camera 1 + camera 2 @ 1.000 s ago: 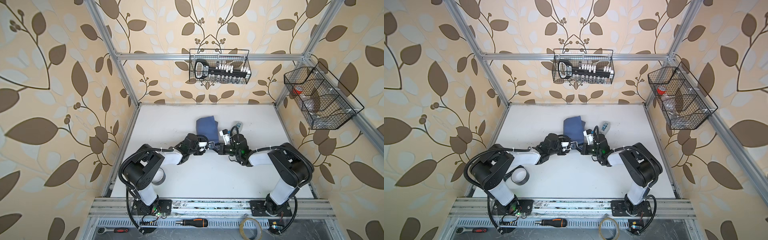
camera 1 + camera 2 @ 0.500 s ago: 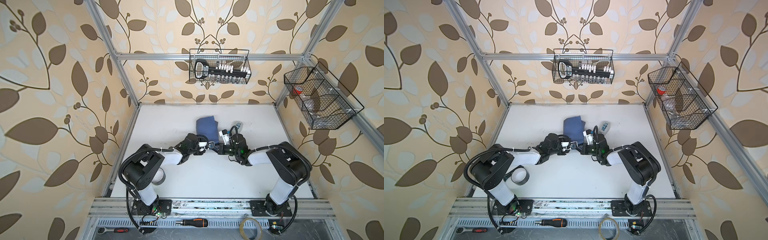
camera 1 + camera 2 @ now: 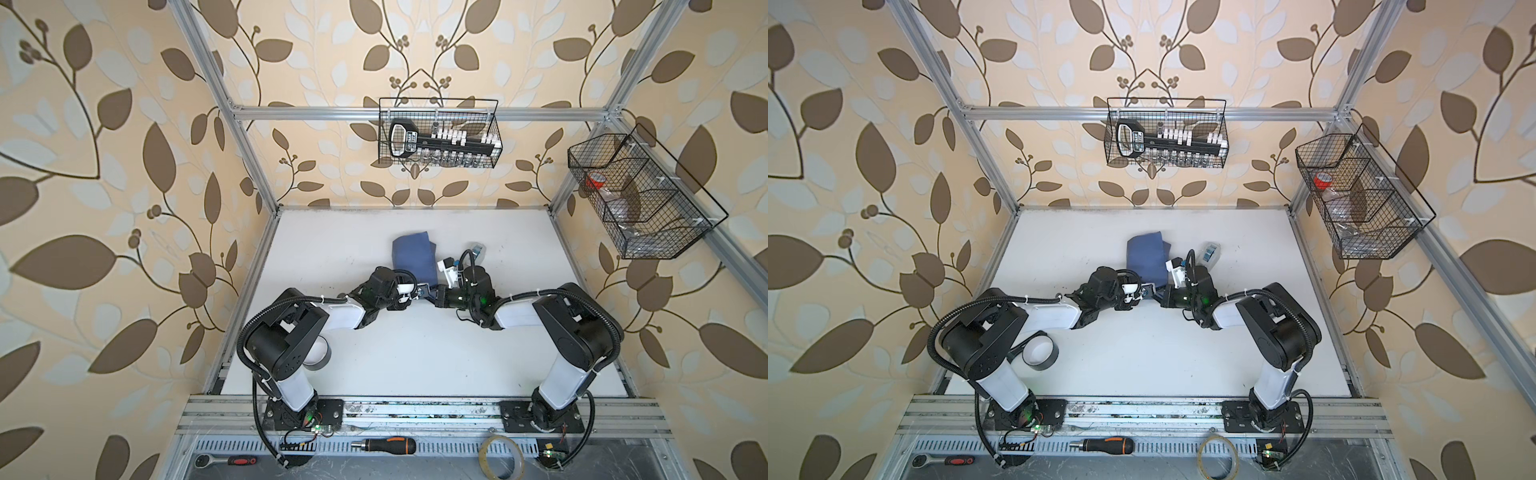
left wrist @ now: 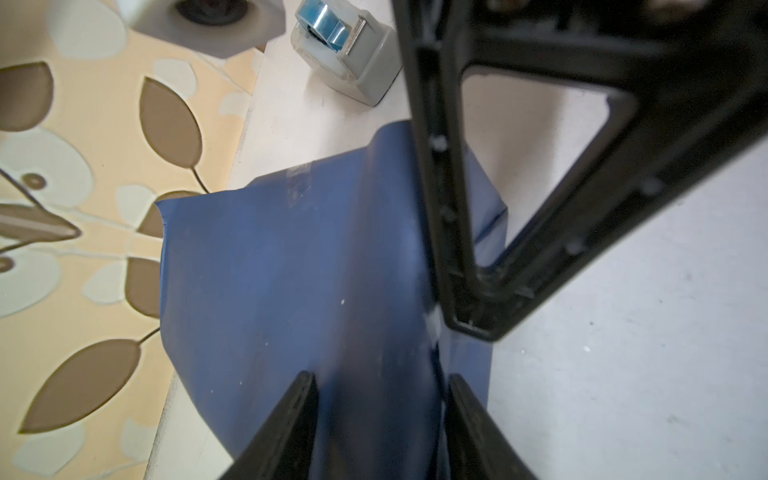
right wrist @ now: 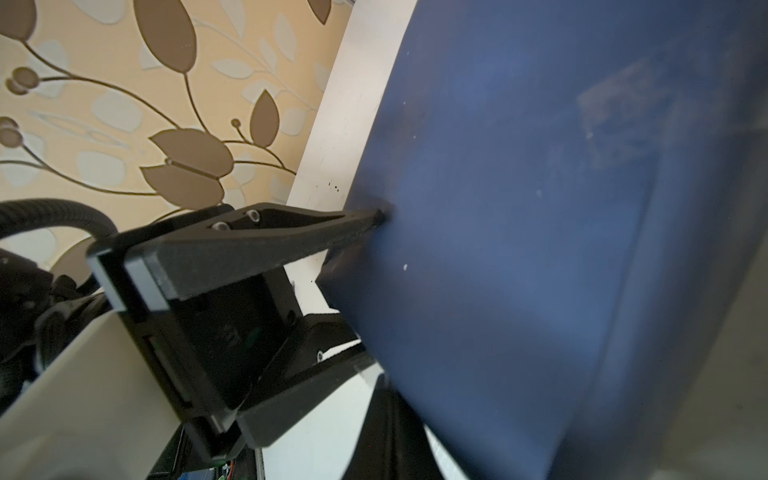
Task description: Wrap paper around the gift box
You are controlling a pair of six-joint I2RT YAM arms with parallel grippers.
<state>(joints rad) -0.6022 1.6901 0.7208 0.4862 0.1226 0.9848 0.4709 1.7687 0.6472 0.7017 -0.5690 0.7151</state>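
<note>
The dusky blue paper [image 3: 413, 257] [image 3: 1146, 255] is folded round the gift box, which is hidden beneath it, at the table's middle back. A strip of clear tape [image 4: 297, 183] shows on the paper's seam. My left gripper [image 4: 380, 382] [image 3: 422, 289] is at the parcel's near end, its fingers [image 4: 293, 415] open astride it. My right gripper [image 5: 390, 386] [image 3: 436, 291] comes in from the right. It is shut, and its tip [image 4: 469, 326] rests against the paper beside my left finger.
A grey tape dispenser [image 3: 478, 250] [image 4: 345, 54] stands just right of the parcel. A black tape roll [image 3: 318, 357] lies by the left arm's base. Wire baskets hang on the back wall [image 3: 440, 137] and right wall [image 3: 640, 199]. A screwdriver [image 3: 386, 444] lies on the front rail.
</note>
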